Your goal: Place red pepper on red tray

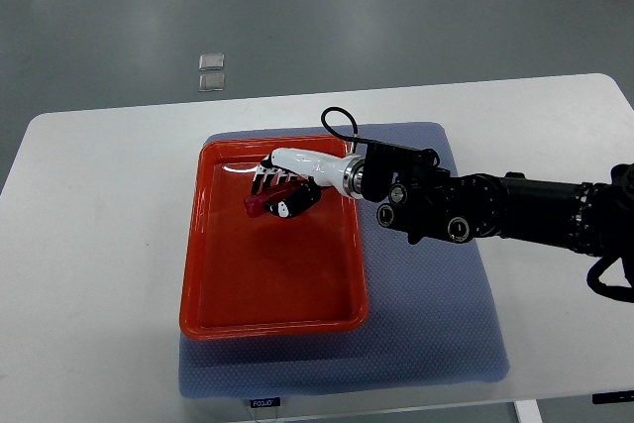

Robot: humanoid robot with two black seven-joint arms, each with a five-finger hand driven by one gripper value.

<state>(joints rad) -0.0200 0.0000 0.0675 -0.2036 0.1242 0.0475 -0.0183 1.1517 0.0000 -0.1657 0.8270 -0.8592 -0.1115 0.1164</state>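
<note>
Right hand (pixel 287 183) reaches over red tray (pixel 213 289), gripping red pepper (pixel 260 205).

The right arm (pixel 515 210) is showing matte black, jointed housings with round silver screw caps. A thin black cable (pixel 342 126) is looping above the silver wrist ring. The right hand (pixel 292 177) is wearing a white shell with dark fingers (pixel 265 181).

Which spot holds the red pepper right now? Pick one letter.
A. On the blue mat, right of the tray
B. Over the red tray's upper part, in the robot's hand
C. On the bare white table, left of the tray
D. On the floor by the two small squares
B: the right hand is closed around the red pepper over the upper part of the red tray, inside its rim.
</note>
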